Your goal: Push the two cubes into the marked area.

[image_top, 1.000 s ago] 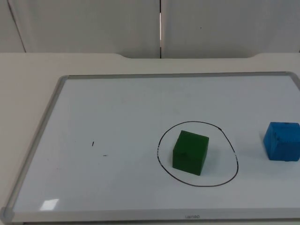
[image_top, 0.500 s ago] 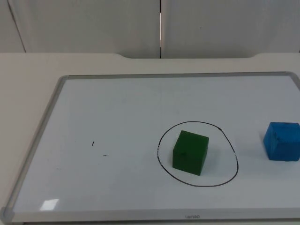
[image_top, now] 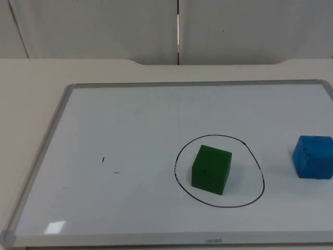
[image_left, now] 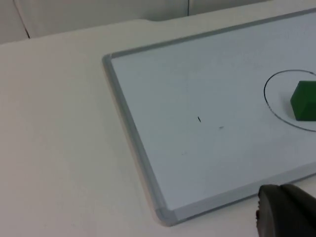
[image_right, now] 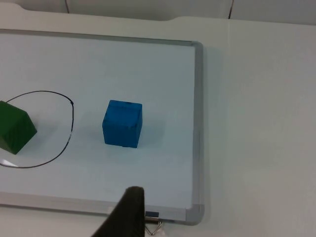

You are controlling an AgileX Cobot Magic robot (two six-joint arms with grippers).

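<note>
- White surface (image_top: 31, 94) carrying a framed whiteboard (image_top: 130, 125).
- Black drawn ring (image_top: 258, 172) on the whiteboard, around the green cube (image_top: 211, 169).
- Blue cube (image_top: 312, 157) outside the ring, near the board's right edge.
- Left claw (image_left: 286, 215) and right claw (image_right: 129, 215) off the board's near edge; left shut, right one's spread cannot be told.

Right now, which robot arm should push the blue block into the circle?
Probably the right. The blue cube sits outside the drawn circle, toward the right arm's side. The green cube is already inside.
</note>
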